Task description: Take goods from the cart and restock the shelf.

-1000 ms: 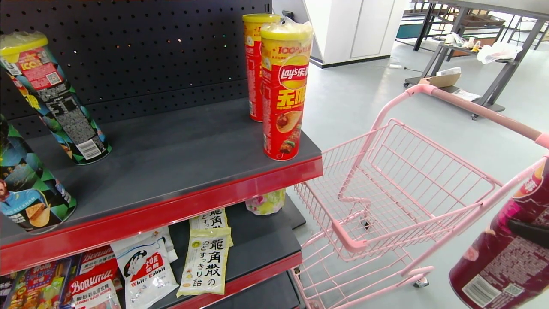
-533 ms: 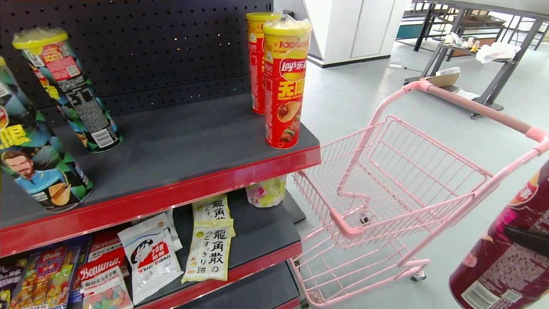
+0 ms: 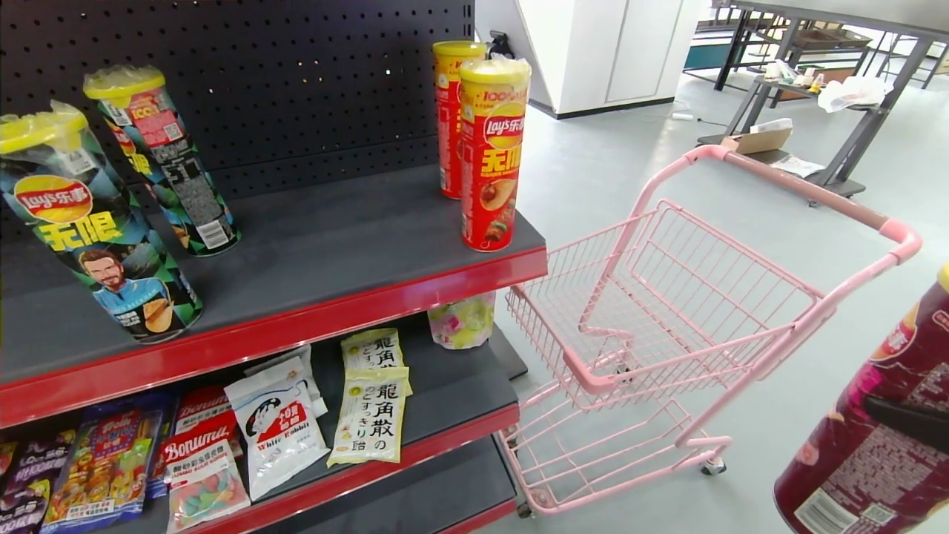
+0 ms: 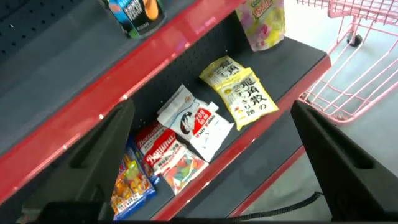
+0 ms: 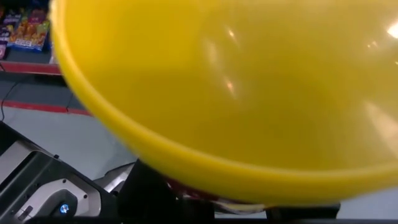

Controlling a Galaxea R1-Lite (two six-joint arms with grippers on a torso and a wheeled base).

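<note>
At the head view's lower right, my right gripper is shut on a maroon chip can with a yellow lid, held beside the pink cart. The cart's basket holds no goods. The upper grey shelf carries two red chip cans at its right end and two green-and-black cans at the left, with bare board between them. My left gripper is open, its fingers wide apart in front of the lower shelf.
The lower shelf holds candy and snack bags, also seen as bags in the left wrist view. Its red front edge juts out. Grey floor lies around the cart; metal tables stand far behind.
The head camera has shifted, bringing more of the shelf's left side and lower shelf into view. The maroon can stays held at the lower right.
</note>
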